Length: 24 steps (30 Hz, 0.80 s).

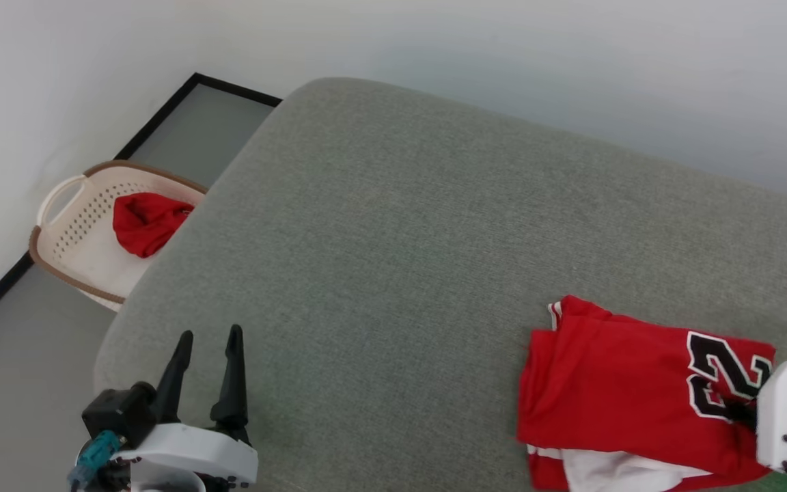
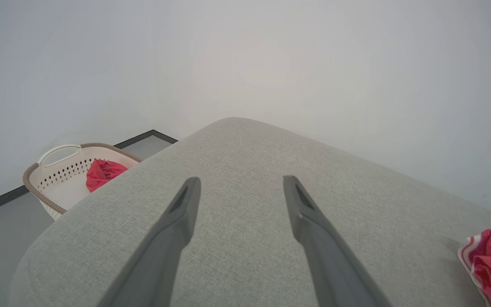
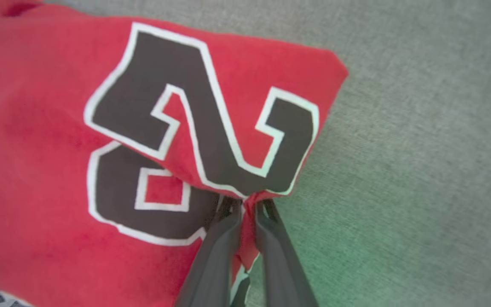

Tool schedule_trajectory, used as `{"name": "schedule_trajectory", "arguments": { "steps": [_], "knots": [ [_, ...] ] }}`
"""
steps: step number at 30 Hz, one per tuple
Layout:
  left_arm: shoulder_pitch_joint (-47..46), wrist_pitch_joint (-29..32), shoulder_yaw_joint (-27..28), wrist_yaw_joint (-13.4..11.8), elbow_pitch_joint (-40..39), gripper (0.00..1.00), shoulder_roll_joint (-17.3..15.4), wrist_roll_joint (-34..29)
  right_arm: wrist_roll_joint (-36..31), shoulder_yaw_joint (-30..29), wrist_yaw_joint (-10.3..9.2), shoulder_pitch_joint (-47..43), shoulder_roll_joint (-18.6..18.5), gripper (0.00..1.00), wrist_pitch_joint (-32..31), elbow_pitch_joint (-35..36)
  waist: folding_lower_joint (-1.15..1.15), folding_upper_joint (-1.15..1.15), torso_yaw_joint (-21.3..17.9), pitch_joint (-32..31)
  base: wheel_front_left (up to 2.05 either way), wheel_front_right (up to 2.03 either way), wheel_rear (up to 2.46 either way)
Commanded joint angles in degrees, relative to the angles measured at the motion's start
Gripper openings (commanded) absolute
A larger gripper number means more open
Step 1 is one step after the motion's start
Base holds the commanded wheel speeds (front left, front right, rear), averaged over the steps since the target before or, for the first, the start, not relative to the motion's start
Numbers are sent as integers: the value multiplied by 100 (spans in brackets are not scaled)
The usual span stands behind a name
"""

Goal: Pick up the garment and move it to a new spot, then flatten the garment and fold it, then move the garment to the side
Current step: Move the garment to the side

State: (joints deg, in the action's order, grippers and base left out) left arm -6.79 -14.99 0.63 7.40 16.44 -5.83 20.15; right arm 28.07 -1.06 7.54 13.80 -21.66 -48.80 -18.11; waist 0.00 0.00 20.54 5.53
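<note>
The garment (image 1: 626, 389) lies folded on a grey cushion (image 1: 393, 239), at the lower right of the head view, near the cushion's front edge. It is red, with a large black, white-outlined "2" on top and part of a second numeral beside it. A strip of red-and-white striped trim shows at its far left corner, and white cloth sticks out from under its near edge. The red top layer has soft creases along its left side.

The right gripper (image 3: 245, 207) meets the garment at the edge just below the "2". Its two dark fingers are drawn close together and pinch a small bunch of red cloth between their tips; the cloth puckers up at that spot. In the head view the white body of this gripper sits at the right edge of the frame, over the garment's right end.

The left gripper (image 1: 209, 335) hangs well apart from the garment, above the cushion's near left corner, fingers spread wide with nothing between them.

Beyond the cushion's left edge a cream basket (image 1: 59, 198) with a brown rim stands on the grey floor (image 1: 18, 383) against the white wall (image 1: 571, 68). A small red cloth (image 1: 144, 222) lies crumpled inside it.
</note>
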Motion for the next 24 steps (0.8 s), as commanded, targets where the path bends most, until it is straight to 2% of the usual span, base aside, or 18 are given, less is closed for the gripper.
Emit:
{"name": "schedule_trajectory", "arguments": {
  "steps": [1, 11, 24],
  "knots": [
    [-54, -20, 12, 15, -22, 100, 23, -30, 23, -46, -11, 40, -79, 0, -11, -3, 0, 0, -38, 19, 0, 0, 0],
    [-191, -20, -75, 15, -116, 100, -6, -115, 188, -309, -10, 338, -601, 0, 105, 91, 0, 0, -379, 132, 0, 0, 0],
    [-491, -20, -143, 15, -244, 100, -120, -109, 351, -241, -10, 788, -1804, 0, 466, -17, 0, 0, -1095, 551, 0, 0, 0]
  ]
}}
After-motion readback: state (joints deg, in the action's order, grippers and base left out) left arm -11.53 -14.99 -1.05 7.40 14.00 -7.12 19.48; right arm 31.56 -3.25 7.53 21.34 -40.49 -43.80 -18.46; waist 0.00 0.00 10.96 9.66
